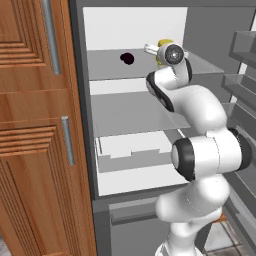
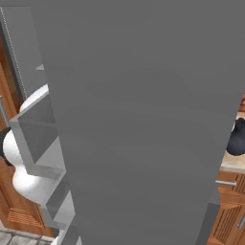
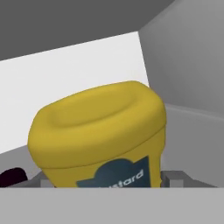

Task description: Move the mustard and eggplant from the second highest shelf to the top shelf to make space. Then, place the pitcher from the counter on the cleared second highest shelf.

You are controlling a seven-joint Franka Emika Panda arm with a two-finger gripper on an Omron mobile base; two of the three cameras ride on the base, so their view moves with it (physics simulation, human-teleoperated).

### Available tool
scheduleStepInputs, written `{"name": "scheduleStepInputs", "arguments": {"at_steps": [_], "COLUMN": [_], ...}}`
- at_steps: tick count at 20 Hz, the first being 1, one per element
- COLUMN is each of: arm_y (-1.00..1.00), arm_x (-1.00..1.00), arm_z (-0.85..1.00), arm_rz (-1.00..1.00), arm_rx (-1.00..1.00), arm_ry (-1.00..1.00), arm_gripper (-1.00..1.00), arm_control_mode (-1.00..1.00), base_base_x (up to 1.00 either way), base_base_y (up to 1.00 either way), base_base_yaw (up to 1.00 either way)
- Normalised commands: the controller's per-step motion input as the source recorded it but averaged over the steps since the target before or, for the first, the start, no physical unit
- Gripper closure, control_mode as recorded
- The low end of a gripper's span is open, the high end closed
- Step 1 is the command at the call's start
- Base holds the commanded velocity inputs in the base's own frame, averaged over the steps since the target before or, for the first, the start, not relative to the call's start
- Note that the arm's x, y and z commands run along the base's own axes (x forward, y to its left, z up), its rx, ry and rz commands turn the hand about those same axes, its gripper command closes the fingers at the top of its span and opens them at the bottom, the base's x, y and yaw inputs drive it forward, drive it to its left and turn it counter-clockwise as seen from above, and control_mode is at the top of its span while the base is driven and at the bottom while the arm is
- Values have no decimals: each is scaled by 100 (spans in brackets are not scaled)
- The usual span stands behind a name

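Left base view: the eggplant (image 1: 127, 58) lies on the top shelf (image 1: 107, 67), the mustard (image 1: 163, 50) at its 3 o'clock behind the wrist. Right base view: the pitcher (image 2: 236, 139) stands on the counter (image 2: 233, 164). Hand view: the gripper (image 3: 104, 180) straddles the mustard (image 3: 98, 131), jaws wide.

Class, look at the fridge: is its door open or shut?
Open. The left base view looks straight onto the grey glass shelves, the small dark purple eggplant and the yellow mustard bottle inside.
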Motion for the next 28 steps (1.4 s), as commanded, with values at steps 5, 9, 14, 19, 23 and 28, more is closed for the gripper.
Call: {"name": "scheduleStepInputs", "arguments": {"at_steps": [5,9,14,19,23,28], "arm_y": [0,0,0,0,0,0], "arm_x": [34,36,33,34,33,29], "arm_z": [-22,-15,-9,-9,-8,-6], "arm_rz": [0,0,0,0,0,0], "arm_rx": [0,0,0,0,0,0], "arm_ry": [0,0,2,4,4,5], "arm_gripper": [100,100,100,100,100,-100], "arm_control_mode": [-100,-100,-100,-100,-100,-100], "base_base_x": [0,0,0,0,0,0], "base_base_y": [0,0,0,0,0,0], "base_base_yaw": [0,0,0,0,0,0]}}
